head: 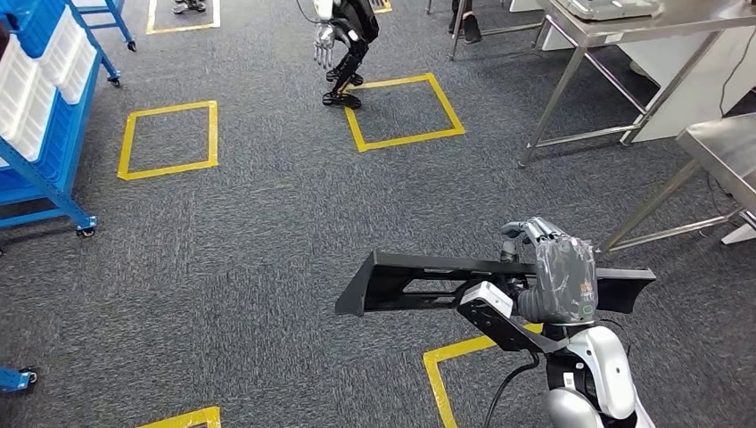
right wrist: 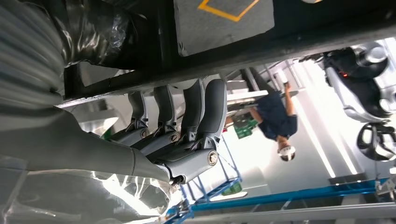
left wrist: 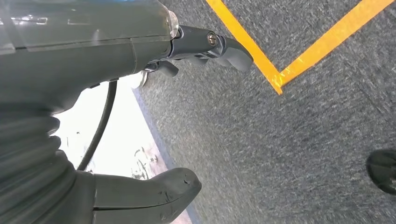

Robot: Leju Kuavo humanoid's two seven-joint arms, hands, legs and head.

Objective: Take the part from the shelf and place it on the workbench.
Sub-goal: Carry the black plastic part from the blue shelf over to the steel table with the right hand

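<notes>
My right hand (head: 554, 267) gripped long black slotted metal bracket part (head: 419, 283) near one end — fingers (right wrist: 187, 112) wrapped over its rail, part held level above grey carpet (head: 267, 232), well clear of blue shelf rack (head: 45, 134). Left hand (left wrist: 140, 116) hung beside body, fingers apart, holding nothing. Stainless steel workbench (head: 722, 147) stood ahead to right. Judged carry step in hand: long free end likely to sag or swing — best kept level, turned slowly, brought clear of bench legs.

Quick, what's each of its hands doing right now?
Right hand: holding the long black part, fingers wrapped around it.
Left hand: holding nothing, hanging over the carpet, fingers apart.
</notes>
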